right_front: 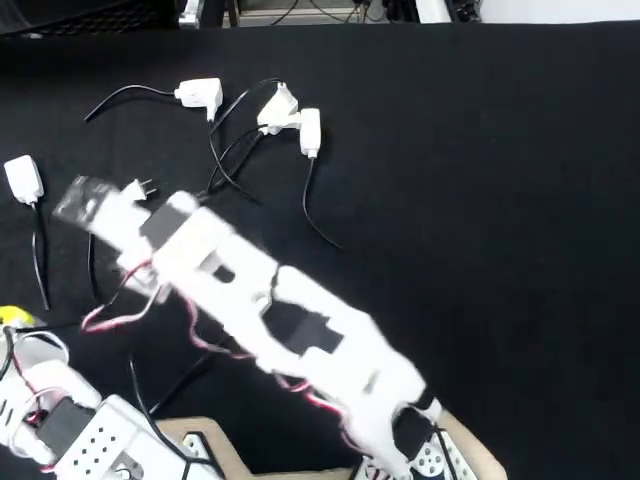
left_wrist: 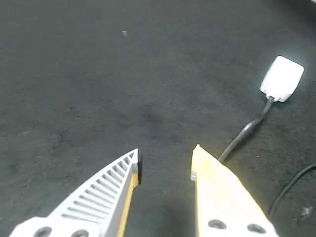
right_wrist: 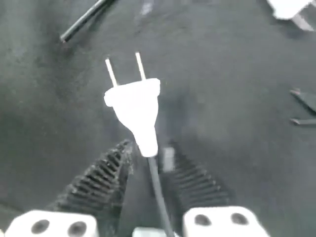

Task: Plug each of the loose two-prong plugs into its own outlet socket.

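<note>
The plug [right_wrist: 133, 101] lies on the black table [right_wrist: 237, 74] just in front of the right pincer [right_wrist: 148, 152], with its prongs pointing away. Its thin end and cord [right_wrist: 157, 187] sit between the two fingers, which are a little apart, one on each side. The right arm [right_front: 290, 320] stretches long and low across the table. The left pincer [left_wrist: 165, 165] is open over bare table, near a white block [left_wrist: 282, 79]. The left arm [right_front: 60, 420] is tucked in.
</note>
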You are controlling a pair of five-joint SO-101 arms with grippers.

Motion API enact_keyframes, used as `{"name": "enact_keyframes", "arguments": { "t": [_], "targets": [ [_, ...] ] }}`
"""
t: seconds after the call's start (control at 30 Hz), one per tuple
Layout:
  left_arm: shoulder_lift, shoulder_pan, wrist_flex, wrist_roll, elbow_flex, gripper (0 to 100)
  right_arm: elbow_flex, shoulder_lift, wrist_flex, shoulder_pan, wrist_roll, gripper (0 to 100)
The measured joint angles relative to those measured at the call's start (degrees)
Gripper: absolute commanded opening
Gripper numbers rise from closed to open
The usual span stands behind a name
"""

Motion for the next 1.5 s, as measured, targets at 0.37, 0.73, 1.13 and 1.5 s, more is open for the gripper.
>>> {"name": "enact_keyframes", "arguments": {
  "t": [0.37, 0.73, 1.13, 1.5],
  "targets": [
    [0.00, 5.89, 0.00, -2.37, 0.00, 23, -24.88, 6.68, 19.60, 4.92, 3.69, 30.4],
    [0.00, 23.21, 7.91, -5.27, -7.82, 30, -27.96, 4.22, 25.85, 28.04, 0.88, 30.4],
    [0.00, 29.98, 0.97, -2.37, -4.57, 30, -15.47, 4.22, 21.98, 34.64, 0.88, 30.4],
    [1.85, 40.09, -1.23, 3.52, -5.71, 30, -5.89, 4.22, 16.35, 37.19, 1.32, 30.4]
  ]
}}
